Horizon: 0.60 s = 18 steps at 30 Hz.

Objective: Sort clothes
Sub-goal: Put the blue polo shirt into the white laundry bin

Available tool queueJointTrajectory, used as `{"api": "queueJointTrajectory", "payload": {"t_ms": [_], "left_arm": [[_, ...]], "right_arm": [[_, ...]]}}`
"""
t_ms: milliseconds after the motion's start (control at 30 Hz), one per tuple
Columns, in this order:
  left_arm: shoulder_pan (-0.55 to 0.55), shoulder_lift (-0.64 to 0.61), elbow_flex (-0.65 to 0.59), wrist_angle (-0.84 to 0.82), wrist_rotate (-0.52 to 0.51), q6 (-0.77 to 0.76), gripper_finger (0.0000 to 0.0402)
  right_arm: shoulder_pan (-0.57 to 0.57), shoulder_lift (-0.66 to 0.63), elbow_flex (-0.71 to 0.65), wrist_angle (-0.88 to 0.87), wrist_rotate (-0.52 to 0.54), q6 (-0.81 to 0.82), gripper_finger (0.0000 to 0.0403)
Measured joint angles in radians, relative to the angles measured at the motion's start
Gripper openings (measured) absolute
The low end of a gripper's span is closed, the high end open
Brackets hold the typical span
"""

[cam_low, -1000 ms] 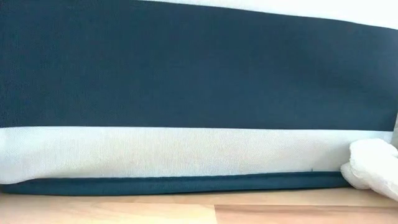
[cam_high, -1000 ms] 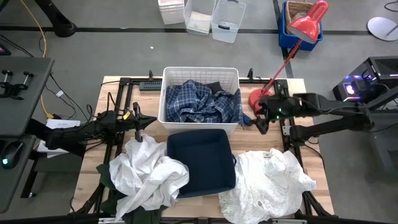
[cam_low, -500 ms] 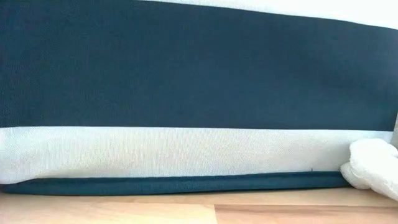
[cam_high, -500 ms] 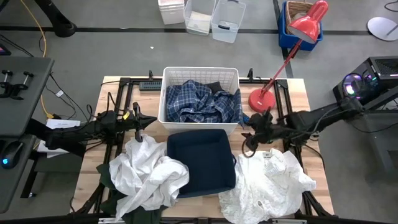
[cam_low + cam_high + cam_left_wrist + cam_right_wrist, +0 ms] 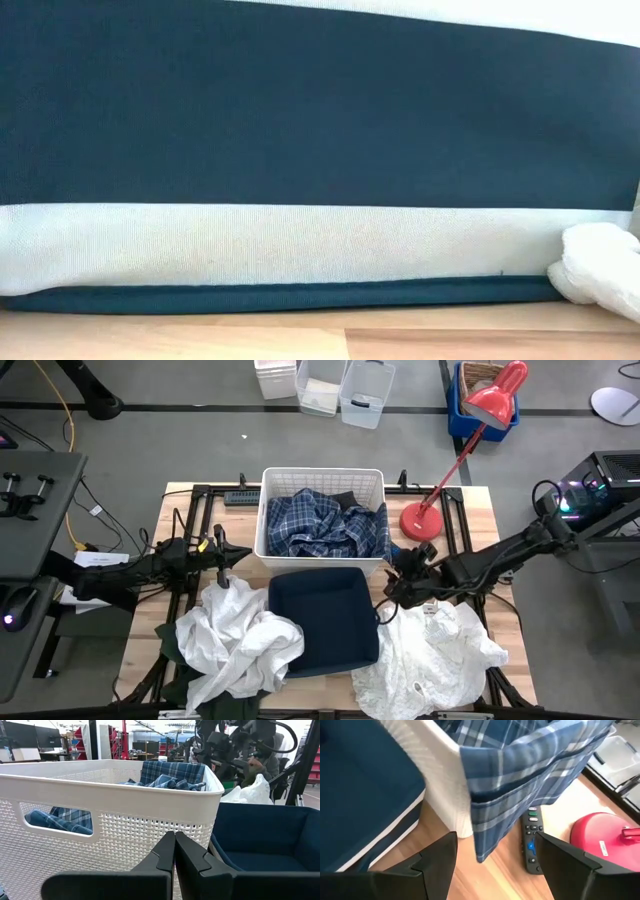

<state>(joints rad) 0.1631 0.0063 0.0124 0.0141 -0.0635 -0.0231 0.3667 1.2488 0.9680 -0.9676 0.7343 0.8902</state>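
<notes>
Both arms are built of dark, near-black links and blocky joint housings. The left gripper [image 5: 174,851] ends in two matte black fingers with angular, faceted inner edges, mounted on a wide flat black bar. A small yellow mark sits on the left arm near its wrist, seen from above. The right gripper [image 5: 492,852] has two broad, black, wedge-shaped fingers. A thin black cable loops off the right arm at its far right end.
</notes>
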Motion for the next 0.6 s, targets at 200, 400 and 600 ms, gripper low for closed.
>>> {"api": "queueJointTrajectory", "payload": {"t_ms": [200,400,600], "left_arm": [[0.000,0.000,0.000,0.000,0.000,0.000,0.0000],[0.000,0.000,0.000,0.000,0.000,0.000,0.0000],[0.000,0.000,0.000,0.000,0.000,0.000,0.0000]], "right_arm": [[-0.070,0.000,0.000,0.000,-0.003,0.004,0.0164],[-0.135,-0.005,0.063,-0.014,-0.028,-0.046,0.0016],[-0.180,-0.005,0.341,-0.140,0.118,-0.230,0.0002]]}}
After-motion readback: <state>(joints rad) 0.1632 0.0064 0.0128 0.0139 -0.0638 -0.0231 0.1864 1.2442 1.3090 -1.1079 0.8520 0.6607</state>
